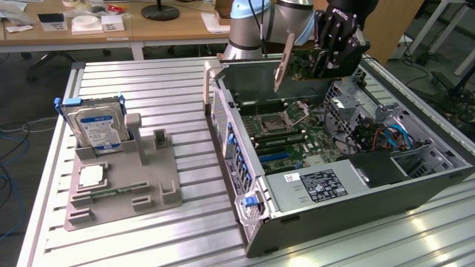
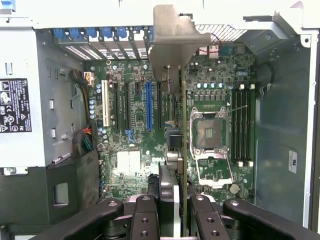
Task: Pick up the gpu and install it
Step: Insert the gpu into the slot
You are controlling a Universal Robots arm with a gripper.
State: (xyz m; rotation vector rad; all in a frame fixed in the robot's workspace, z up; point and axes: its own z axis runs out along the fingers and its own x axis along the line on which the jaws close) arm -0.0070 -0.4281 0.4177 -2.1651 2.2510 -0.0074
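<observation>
The gpu (image 1: 301, 62) hangs on edge above the open computer case (image 1: 356, 194), with its silvery end bracket (image 1: 283, 61) toward the exterior view's left. My gripper (image 1: 328, 55) is shut on the card's other end. In the wrist view the gpu (image 2: 183, 150) shows edge-on between my fingers (image 2: 201, 215), with its bracket (image 2: 172, 40) far from the camera, and the gripper (image 2: 175, 212) clamps it. Below lies the motherboard (image 2: 135, 150) with its blue slot (image 2: 148, 105) and black slots beside it. The card is held clear above the board (image 1: 286, 133).
A grey holder (image 1: 122, 189) in the exterior view's left half carries an upright hard drive (image 1: 97, 128), a memory stick (image 1: 111, 193) and a square chip (image 1: 90, 176). Inside the case sit the power supply (image 1: 319, 183), drive bays and cables (image 1: 386, 136). Desks stand behind.
</observation>
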